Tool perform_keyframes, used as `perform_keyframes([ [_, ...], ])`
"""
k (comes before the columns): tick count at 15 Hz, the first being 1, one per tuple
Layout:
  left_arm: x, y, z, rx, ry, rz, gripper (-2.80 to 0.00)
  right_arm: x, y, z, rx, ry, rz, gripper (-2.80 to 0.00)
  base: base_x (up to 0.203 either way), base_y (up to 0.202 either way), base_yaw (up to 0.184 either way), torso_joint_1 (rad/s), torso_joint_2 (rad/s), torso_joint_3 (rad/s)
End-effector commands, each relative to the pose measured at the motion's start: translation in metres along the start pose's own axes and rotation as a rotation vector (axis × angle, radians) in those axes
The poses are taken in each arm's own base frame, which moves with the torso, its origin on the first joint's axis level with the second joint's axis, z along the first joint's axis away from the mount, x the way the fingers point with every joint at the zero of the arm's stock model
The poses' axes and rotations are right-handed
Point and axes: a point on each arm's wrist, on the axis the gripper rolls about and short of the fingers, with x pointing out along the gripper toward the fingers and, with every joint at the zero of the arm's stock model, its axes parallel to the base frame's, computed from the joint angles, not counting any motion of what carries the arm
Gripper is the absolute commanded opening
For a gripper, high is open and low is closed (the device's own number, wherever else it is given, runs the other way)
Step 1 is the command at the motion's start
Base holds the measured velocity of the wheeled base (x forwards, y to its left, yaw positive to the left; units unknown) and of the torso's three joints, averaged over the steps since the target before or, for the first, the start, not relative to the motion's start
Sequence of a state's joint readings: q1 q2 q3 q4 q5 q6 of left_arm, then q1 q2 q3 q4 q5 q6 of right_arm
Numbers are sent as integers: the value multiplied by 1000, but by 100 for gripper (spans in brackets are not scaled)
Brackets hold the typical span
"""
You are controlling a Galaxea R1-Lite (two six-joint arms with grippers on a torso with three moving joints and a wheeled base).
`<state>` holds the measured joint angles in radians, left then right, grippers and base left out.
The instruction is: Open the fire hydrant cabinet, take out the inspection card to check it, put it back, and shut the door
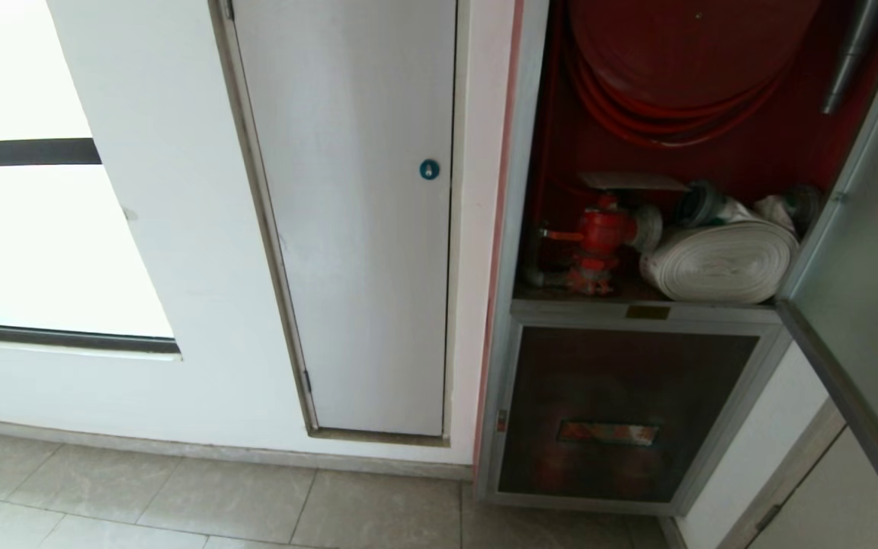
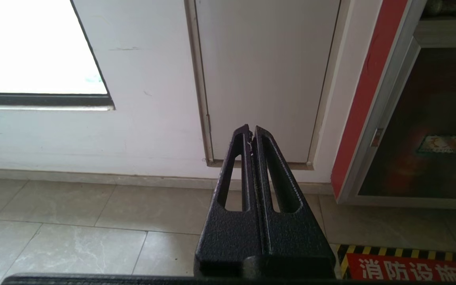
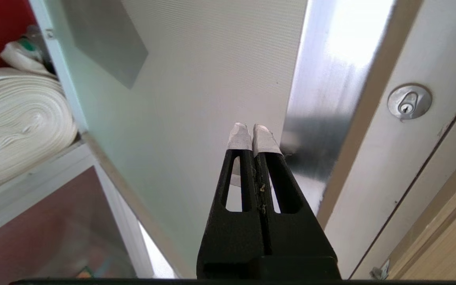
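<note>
Right gripper (image 3: 253,133): fingers clenched, empty, close before open door (image 3: 196,99); inspection card (image 1: 632,181) apart, atop red valve (image 1: 600,232). Left gripper (image 2: 250,134): clenched, parked.

Red all through the inside of the fire hydrant cabinet (image 1: 553,152) at upper right, silver on its frame. Red hose reel (image 1: 683,53), red valve (image 1: 599,232), and a creamy white rolled hose (image 1: 721,259) beside it. The door (image 1: 866,252) at far right shows pale grey-green glass. Centre frame, a plain white panel (image 1: 355,229) with a blue round lock (image 1: 429,169). Beige marbled floor tiles (image 1: 180,503) below.
</note>
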<state>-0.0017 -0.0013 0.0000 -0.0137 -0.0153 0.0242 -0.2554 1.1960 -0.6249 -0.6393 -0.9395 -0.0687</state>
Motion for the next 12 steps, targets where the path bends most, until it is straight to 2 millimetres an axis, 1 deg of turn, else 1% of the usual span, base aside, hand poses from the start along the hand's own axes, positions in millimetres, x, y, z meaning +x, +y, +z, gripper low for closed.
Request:
perform_keyframes([
  [1,0,0,-2,0,6,0,-280,8,-2,-2,-10,5,-31,-280,0,0,0,0,0,0],
  [6,0,0,-2,0,6,0,-280,17,-7,-4,-19,10,-36,-280,0,0,0,0,0,0],
  [9,1,0,-2,0,7,0,-280,28,-14,-6,-25,12,-47,-280,0,0,0,0,0,0],
  [12,0,0,-2,0,6,0,-280,29,-15,-8,-31,17,-31,-280,0,0,0,0,0,0],
])
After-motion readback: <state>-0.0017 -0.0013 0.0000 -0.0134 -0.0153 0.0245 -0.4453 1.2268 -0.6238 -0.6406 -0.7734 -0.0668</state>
